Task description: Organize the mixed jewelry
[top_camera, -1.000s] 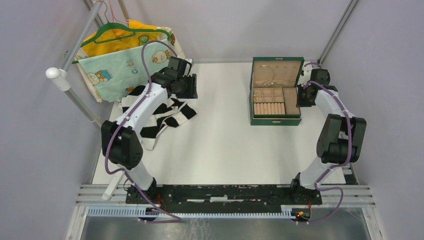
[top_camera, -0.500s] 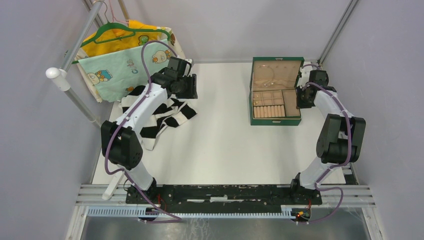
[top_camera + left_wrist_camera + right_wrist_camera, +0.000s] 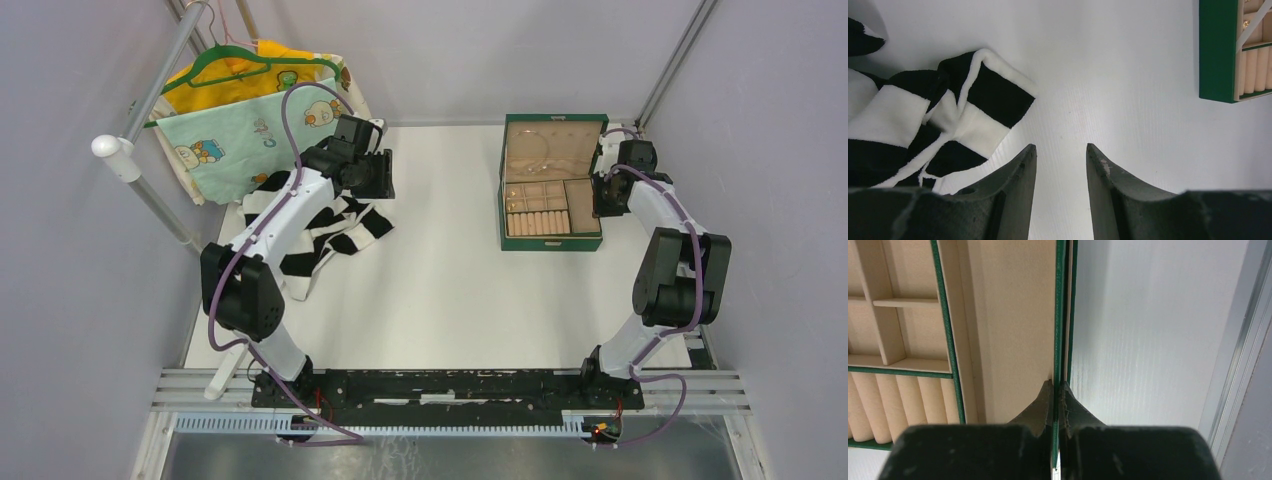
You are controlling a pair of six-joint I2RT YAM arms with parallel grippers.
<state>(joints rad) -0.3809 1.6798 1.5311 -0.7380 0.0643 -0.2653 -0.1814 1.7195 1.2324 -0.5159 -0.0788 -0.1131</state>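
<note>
The white worktop lies bare in front of the two arm bases. Farther back on the left, the left pincer hangs well above the worktop, released, its fingers apart with nothing between them. A black-and-white striped garment lies crumpled beside and beneath it.

At the same depth on the right sits the compartment tray, tan inside with a green rim. The right pincer is clenched on the thin right-hand wall of this tray, one finger inside the wall and one outside.

Padded rolls fill the tray's near row. Just behind them, tiny gold-tan pieces lie in the left small compartment. In the tray's open lid the silvery wire hoop rests against the tan lining, well apart from both pincers.

Farthest back on the left, baby clothes hang from a green hanger on a rack.
</note>
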